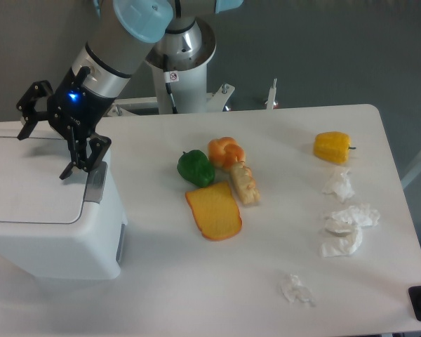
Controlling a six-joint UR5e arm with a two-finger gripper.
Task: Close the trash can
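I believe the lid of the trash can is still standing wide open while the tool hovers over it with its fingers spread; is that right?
Not quite: in the camera view the lid of the trash can lies flat and shut, not wide open. The rest holds: the tool hovers over it with its fingers spread.

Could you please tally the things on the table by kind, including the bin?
Trash can: 1
Peppers: 2, green pepper and yellow pepper
Other food: 3, orange bun, cheese wedge, bread piece
Crumpled tissues: 4
Total: 10
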